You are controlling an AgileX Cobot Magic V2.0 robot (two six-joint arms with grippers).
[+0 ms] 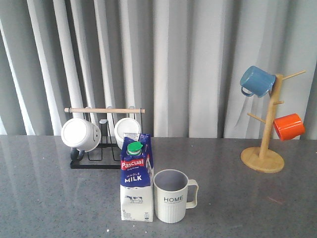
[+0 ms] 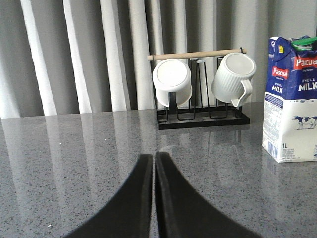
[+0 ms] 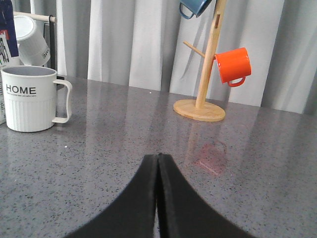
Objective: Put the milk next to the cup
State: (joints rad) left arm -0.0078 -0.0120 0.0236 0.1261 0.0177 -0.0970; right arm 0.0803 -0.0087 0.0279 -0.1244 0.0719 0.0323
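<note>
We see the milk (image 1: 136,178) upright near the table's (image 1: 49,198) front edge, just beside the cup (image 1: 172,196). Our left gripper (image 2: 153,163) and right gripper (image 3: 158,163) are both closed tight, holding nothing.

Glossy speckled table (image 1: 49,198), wooden mug tree (image 1: 267,134)

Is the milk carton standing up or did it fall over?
Standing up. The milk carton sits flat on its base on the table, green cap at the top, right beside the HOME cup.
</note>
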